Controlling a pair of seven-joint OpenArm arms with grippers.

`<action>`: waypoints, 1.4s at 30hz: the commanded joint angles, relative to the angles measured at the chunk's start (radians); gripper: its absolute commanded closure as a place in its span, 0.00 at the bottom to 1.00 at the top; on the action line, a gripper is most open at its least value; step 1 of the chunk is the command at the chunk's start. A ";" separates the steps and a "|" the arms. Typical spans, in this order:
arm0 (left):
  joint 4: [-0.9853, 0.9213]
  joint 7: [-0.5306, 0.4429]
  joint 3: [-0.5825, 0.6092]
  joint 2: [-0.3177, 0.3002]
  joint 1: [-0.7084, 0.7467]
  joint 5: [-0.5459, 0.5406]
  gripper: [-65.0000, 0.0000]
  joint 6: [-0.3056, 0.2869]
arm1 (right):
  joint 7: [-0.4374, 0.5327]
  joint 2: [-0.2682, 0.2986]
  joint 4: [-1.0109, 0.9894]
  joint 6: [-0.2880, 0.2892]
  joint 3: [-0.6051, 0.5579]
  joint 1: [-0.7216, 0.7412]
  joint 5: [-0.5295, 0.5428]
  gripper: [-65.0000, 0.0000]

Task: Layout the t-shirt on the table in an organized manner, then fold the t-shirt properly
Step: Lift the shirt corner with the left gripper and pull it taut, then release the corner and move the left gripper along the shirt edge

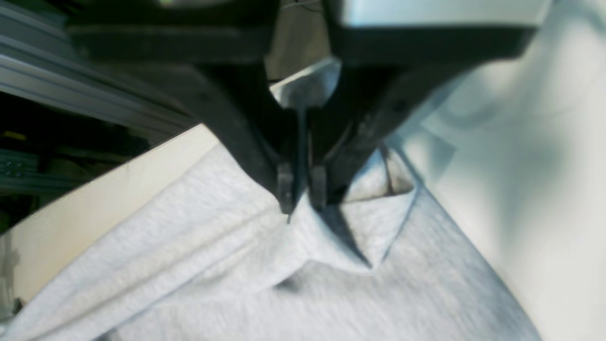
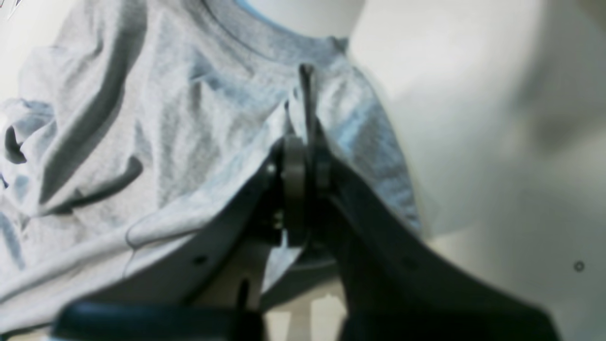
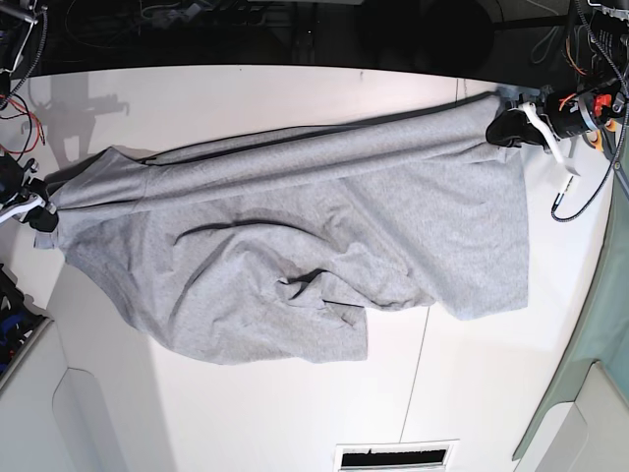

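The heather-grey t-shirt (image 3: 295, 226) hangs stretched across the white table (image 3: 246, 98), plain side up, with its lower half sagging in wrinkles. At the right in the base view, my left gripper (image 3: 506, 123) pinches one corner of the shirt. Its wrist view shows the left gripper (image 1: 300, 194) shut on a bunched fold of the t-shirt (image 1: 236, 274). My right gripper (image 3: 44, 211) holds the opposite end at the table's left edge. In its own view the right gripper (image 2: 307, 142) is shut on the t-shirt (image 2: 165, 142) just below the collar.
A thin seam (image 3: 423, 364) runs across the table toward a slotted vent (image 3: 393, 457) at the front edge. Cables (image 3: 580, 187) trail off the right arm. The table's side edge (image 1: 118, 189) and a metal frame (image 1: 71, 80) lie close beside the left gripper.
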 commanded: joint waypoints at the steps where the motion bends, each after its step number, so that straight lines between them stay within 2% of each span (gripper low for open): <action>1: 0.016 0.020 -0.012 -0.025 0.000 -0.037 1.00 0.001 | 0.004 0.033 0.019 -0.005 0.017 0.016 0.016 1.00; 4: 0.066 0.090 -0.012 -0.043 0.051 -0.147 1.00 0.001 | -0.052 0.042 0.019 -0.004 0.059 0.013 0.028 1.00; 6: 0.129 0.112 -0.012 -0.058 0.107 -0.186 1.00 0.001 | -0.086 0.055 0.019 -0.004 0.095 0.004 0.075 1.00; 9: 0.237 0.114 -0.012 -0.068 0.195 -0.190 1.00 0.001 | -0.097 0.079 0.019 -0.003 0.142 -0.016 0.131 1.00; 14: 0.374 0.122 -0.012 -0.068 0.329 -0.222 1.00 0.001 | -0.105 0.116 0.019 -0.003 0.163 -0.037 0.132 1.00; 20: 0.488 0.196 -0.012 -0.067 0.452 -0.294 1.00 0.001 | -0.104 0.119 0.019 -0.003 0.163 -0.036 0.172 1.00; 23: 0.510 0.202 -0.012 -0.067 0.508 -0.298 1.00 0.001 | -0.103 0.119 0.019 0.000 0.163 -0.033 0.182 1.00; 31: 0.510 0.203 -0.010 -0.041 0.536 -0.286 1.00 0.001 | -0.104 0.116 0.019 0.001 0.163 -0.033 0.196 1.00; 36: 0.510 0.277 -0.006 -0.005 0.537 -0.290 1.00 0.001 | -0.094 0.116 0.019 0.001 0.162 -0.030 0.197 1.00; 38: 0.510 0.248 -0.006 -0.004 0.536 -0.284 1.00 0.001 | -0.076 0.116 0.019 0.005 0.154 -0.021 0.199 1.00; 41: 0.508 0.085 -0.006 -0.006 0.518 -0.182 1.00 0.001 | -0.064 0.116 0.019 0.008 0.120 0.009 0.193 1.00; 42: 0.501 0.058 -0.006 -0.006 0.506 -0.151 1.00 0.001 | -0.063 0.116 0.019 0.008 0.099 0.023 0.188 1.00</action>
